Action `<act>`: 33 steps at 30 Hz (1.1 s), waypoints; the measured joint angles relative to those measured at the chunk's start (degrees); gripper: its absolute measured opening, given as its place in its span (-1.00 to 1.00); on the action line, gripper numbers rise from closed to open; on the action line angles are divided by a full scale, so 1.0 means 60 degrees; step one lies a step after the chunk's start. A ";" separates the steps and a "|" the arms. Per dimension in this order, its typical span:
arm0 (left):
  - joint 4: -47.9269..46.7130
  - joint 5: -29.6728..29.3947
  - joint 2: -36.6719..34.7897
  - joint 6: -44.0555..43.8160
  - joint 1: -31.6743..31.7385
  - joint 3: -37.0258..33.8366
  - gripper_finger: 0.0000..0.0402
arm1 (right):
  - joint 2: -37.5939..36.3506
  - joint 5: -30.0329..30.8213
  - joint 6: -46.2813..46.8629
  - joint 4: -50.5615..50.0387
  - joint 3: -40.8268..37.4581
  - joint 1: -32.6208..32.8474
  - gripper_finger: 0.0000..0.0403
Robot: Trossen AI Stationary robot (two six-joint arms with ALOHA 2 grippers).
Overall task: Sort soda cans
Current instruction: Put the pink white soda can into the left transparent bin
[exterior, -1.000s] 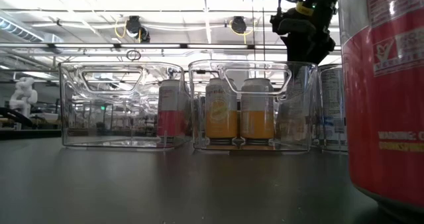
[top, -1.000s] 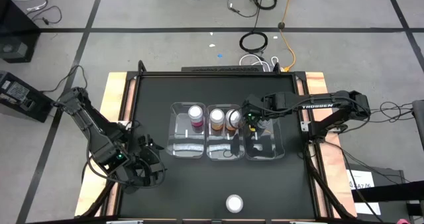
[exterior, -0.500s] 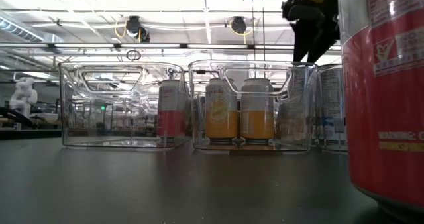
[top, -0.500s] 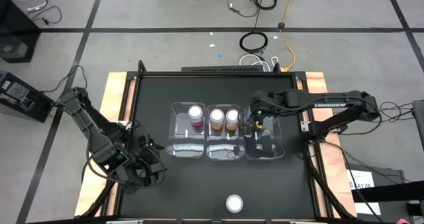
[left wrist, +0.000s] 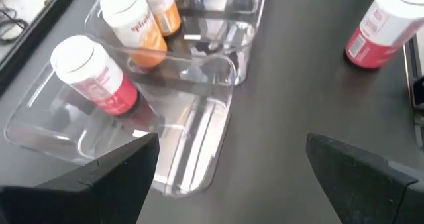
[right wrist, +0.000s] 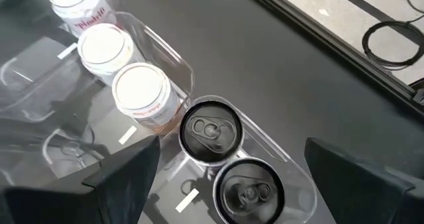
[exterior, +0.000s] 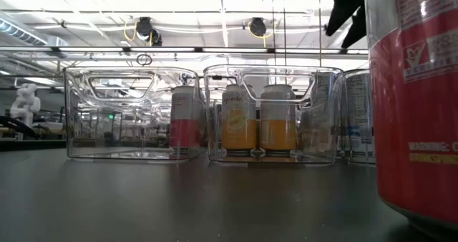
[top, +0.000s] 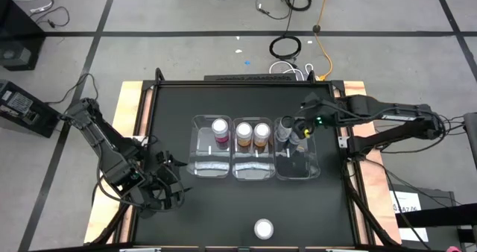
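Three clear bins stand side by side mid-table. The left bin (top: 200,159) holds one pink can (top: 220,129). The middle bin (top: 250,170) holds two orange cans (top: 244,133) (top: 261,132). The right bin (top: 313,166) holds two dark cans, upright on its floor (right wrist: 211,131) (right wrist: 248,192). A second pink can (top: 263,228) stands on the table near the front edge; it fills the right of the low view (exterior: 415,92). My right gripper (top: 299,128) is open and empty above the right bin's far end. My left gripper (top: 168,189) is open and empty at the left front.
The table has a raised frame with wooden boards along its left and right sides (top: 127,133). Cables lie on the floor beyond the far edge (top: 285,47). Bare black tabletop (top: 223,207) lies between the bins and the front pink can.
My right gripper has risen and drawn back from over the right bin toward the table's right edge. This has uncovered a dark can at the bin's far end. The cans and bins have stayed where they were.
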 joint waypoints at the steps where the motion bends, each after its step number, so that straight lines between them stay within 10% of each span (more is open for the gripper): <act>1: 0.0072 -0.0057 -0.0001 0.0070 0.0000 0.0000 0.94 | -0.0125 -0.0010 0.0000 -0.0038 0.0001 0.0000 0.83; 21: 0.2769 -0.0272 -0.0004 0.2434 0.0295 -0.0190 0.94 | -0.1216 -0.1679 -0.0045 0.0393 0.0007 0.0855 0.83; 33: 0.7151 0.2568 -0.0004 0.4981 0.2332 -0.1441 0.94 | -0.1221 -0.1666 0.1488 -0.0550 0.0006 0.2028 0.83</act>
